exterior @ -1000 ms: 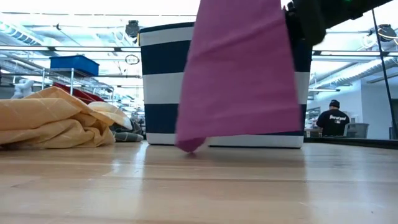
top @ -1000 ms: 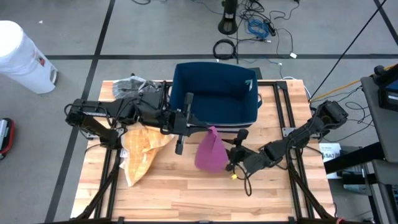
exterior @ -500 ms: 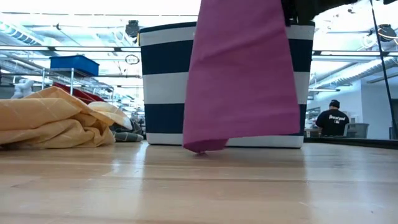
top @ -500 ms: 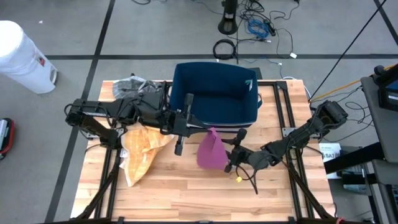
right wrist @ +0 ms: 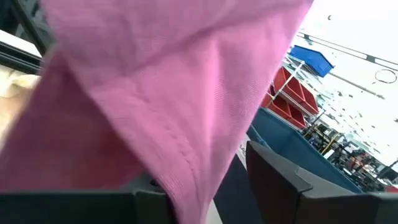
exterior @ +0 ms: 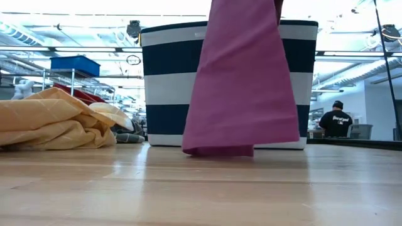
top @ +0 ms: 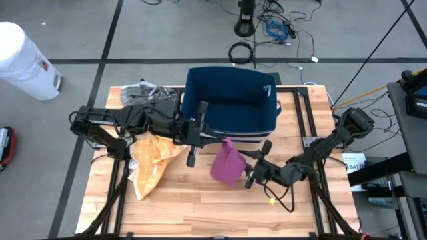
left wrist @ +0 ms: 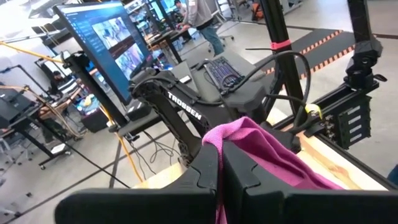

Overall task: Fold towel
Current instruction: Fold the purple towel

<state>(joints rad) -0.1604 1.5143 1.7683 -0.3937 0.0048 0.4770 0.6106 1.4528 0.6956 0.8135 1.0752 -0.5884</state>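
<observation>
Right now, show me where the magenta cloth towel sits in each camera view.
High view: magenta cloth towel at table centre, between both grippers, just in front of the navy fabric bin.
Low view: towel hangs centre, bottom edge on the wooden table.
Left wrist view: towel bunched past the fingers.
Right wrist view: towel fills most of the picture.
Shared landmark: the navy bin, behind the towel in the low view.

Non-task items on and around the wooden counter (top: 200, 207).

A navy bin (top: 230, 100), striped navy and white in the low view, stands at the counter's far edge. A crumpled yellow cloth (top: 152, 160) lies on the left side, a dark grey bundle (top: 137, 93) in the far left corner. On the floor: a white cylindrical container (top: 23, 60) and tangled cables (top: 273, 30). A person in dark clothing (exterior: 339, 120) stands in the background; a lit monitor (left wrist: 106, 46) shows in the left wrist view.
</observation>
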